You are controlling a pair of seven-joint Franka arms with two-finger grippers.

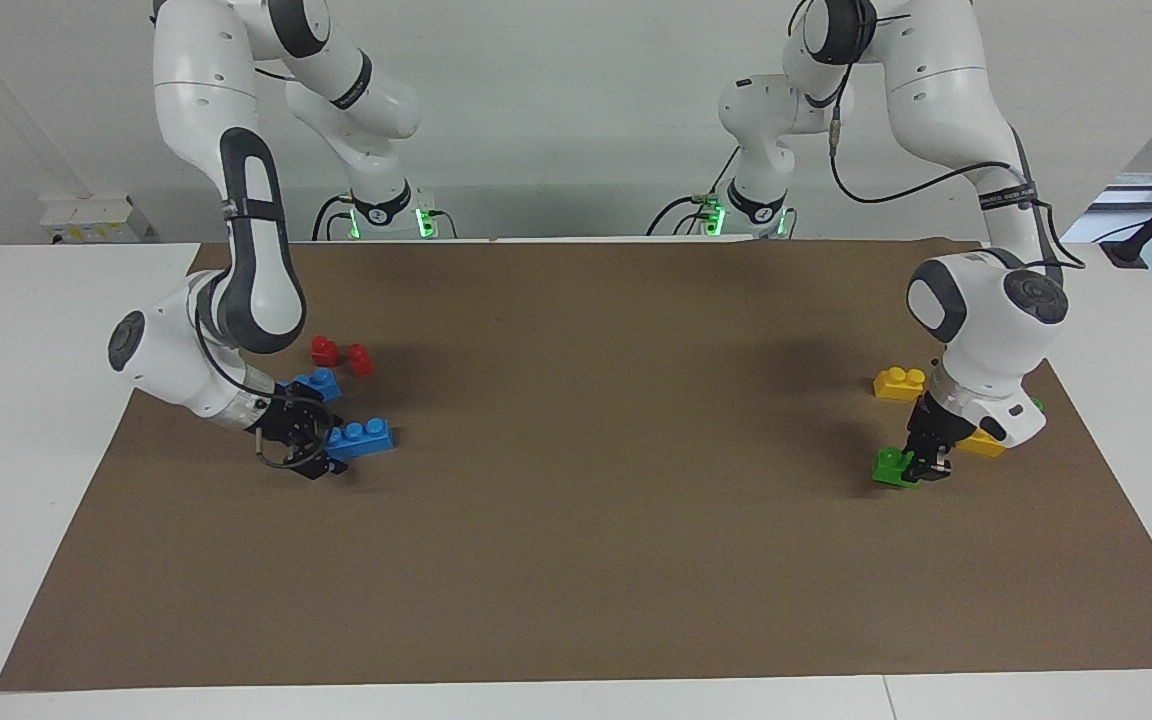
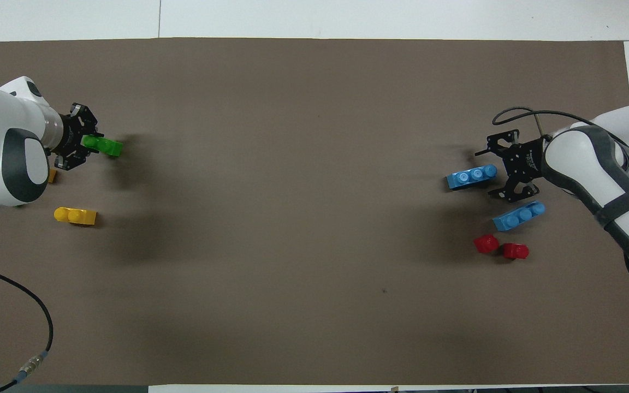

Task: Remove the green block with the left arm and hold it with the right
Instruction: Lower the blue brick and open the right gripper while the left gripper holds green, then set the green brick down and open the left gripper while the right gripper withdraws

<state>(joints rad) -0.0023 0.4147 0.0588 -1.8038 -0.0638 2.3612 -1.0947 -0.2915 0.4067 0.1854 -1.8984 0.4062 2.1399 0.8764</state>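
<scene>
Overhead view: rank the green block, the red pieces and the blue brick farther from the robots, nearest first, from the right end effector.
From the right end effector:
1. Blue brick, at its fingertips.
2. Red pieces, nearer to the robots.
3. Green block, in the left end effector at the left arm's end.

Opposed high views, one shared mat point(image 1: 576, 560)

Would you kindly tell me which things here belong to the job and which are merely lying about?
Job: green block in the shut left gripper; right gripper, beside a blue brick.
Lying about: second blue brick, two red pieces, two yellow bricks.
</scene>
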